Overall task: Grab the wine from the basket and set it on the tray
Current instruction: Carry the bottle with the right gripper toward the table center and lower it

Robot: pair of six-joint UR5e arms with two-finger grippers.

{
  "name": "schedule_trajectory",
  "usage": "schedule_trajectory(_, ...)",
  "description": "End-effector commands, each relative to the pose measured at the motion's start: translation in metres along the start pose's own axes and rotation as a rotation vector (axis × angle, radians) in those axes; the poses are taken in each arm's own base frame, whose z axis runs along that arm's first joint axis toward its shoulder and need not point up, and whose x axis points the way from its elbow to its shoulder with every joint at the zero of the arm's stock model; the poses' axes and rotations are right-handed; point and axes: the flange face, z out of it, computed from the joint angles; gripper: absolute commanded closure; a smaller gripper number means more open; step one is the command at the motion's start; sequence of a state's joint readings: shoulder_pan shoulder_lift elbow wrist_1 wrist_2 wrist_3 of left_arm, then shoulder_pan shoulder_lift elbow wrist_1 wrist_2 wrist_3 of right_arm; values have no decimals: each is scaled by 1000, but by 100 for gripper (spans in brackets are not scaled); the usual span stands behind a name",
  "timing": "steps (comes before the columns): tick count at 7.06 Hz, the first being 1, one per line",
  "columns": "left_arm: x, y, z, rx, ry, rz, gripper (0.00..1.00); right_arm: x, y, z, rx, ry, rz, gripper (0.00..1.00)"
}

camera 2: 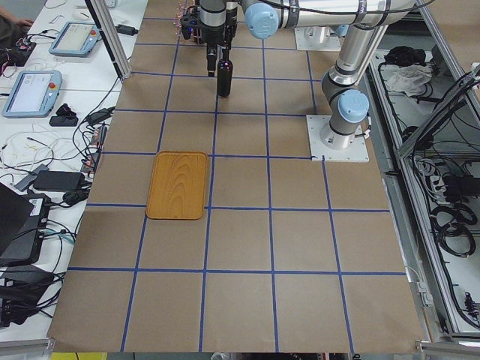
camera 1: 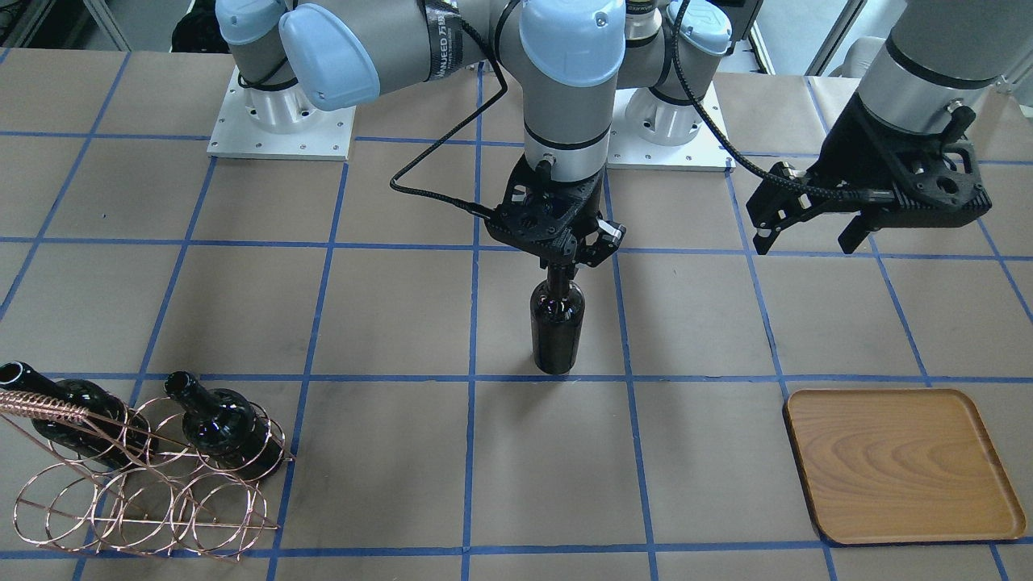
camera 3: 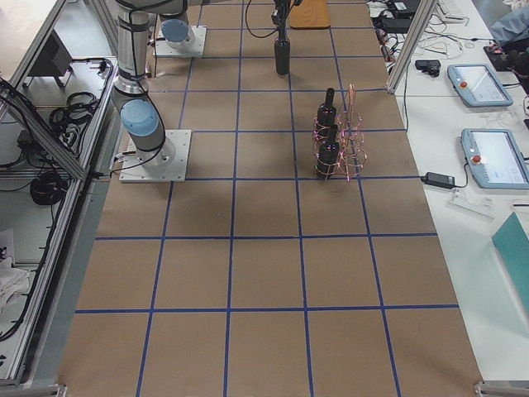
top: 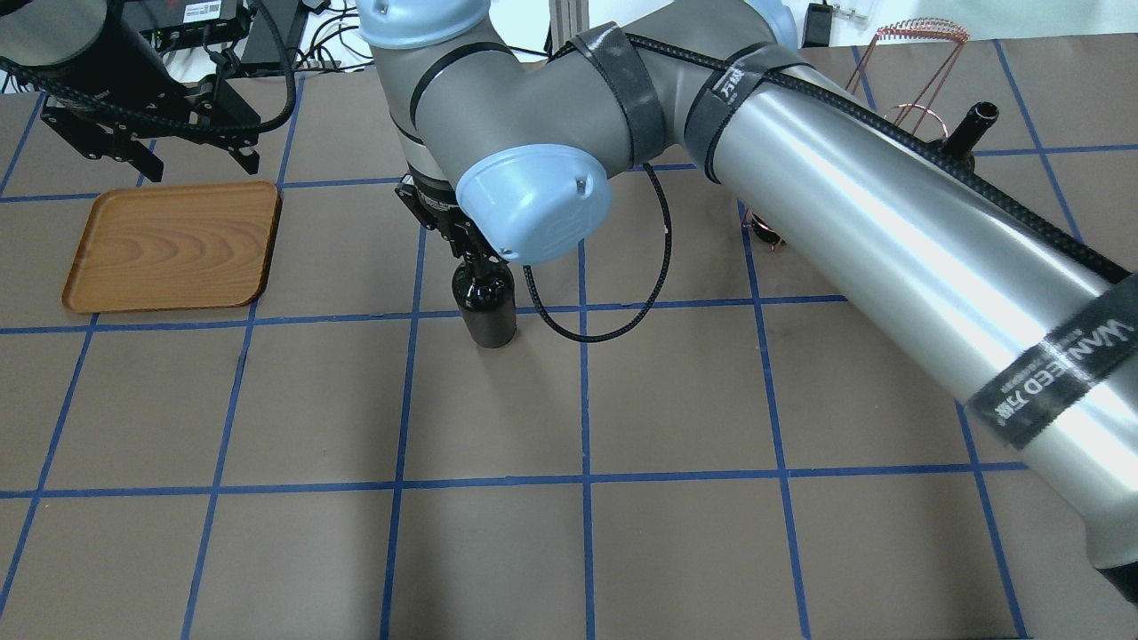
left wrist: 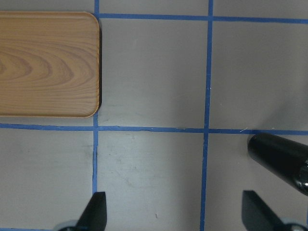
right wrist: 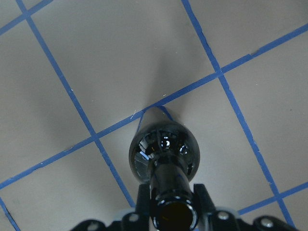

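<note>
We're mid-carry on the surface (camera 1: 387, 307), basket (camera 1: 145, 500) (2 bottles (camera 1: 226, 428) left in it) at one end, tray (camera 1: 900, 464) bare at the other: wine (camera 1: 557, 331) upright btwn them, neck clenched in right pincer (camera 1: 565, 254), left pincer (camera 1: 805, 240) spread near tray; next, we'd let go of it where it stands.

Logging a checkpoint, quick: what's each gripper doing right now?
Left gripper: open, empty.
Right gripper: shut on the wine bottle at its neck.
</note>
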State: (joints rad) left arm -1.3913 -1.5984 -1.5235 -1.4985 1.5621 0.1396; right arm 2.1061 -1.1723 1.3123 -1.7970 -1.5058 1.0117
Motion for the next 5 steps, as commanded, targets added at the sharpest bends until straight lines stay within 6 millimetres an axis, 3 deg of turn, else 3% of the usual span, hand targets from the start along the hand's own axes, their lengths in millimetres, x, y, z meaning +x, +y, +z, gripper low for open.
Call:
schedule_trajectory(1,0,0,0,1,4,0,0,-2,-1,2,-3,2,1,94)
schedule_trajectory(4,1,0,0,1,8,0,0,0,1,4,-9,15,-1,89)
schedule_trajectory(5,1,0,0,1,5,0,0,0,1,4,-9,13,-1,83)
